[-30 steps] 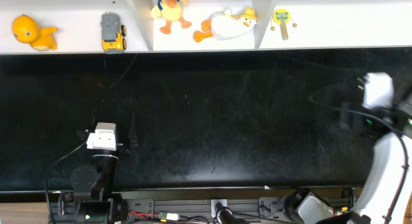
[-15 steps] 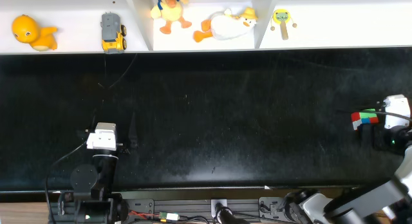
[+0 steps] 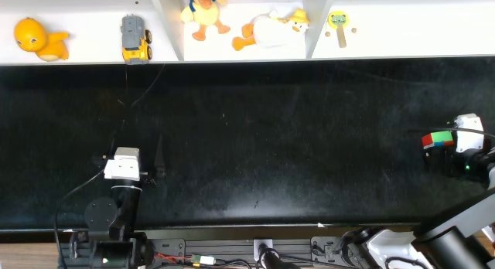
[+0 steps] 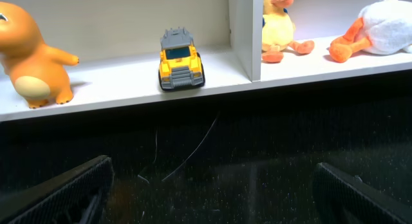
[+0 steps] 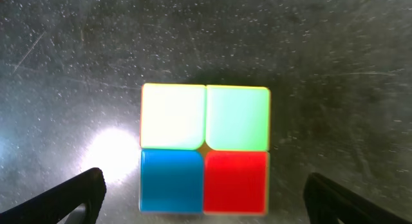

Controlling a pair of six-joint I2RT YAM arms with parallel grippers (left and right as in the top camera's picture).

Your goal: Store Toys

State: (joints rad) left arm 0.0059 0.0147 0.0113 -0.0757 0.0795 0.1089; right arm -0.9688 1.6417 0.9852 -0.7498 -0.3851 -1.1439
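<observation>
Black table (image 3: 247, 145) nearly cleared: five toys (image 3: 205, 14) sit on the shelf (image 3: 418, 37); one cube (image 5: 205, 149) is left, right gripper (image 5: 203, 185) spread wide above it, left gripper (image 4: 212, 169) also apart.

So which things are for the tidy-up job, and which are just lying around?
For the job: cube on the table; right gripper, open over it; shelf; stored truck and yellow duck.
Lying about: left gripper, open, holding nothing; wires at the table's front edge.
</observation>
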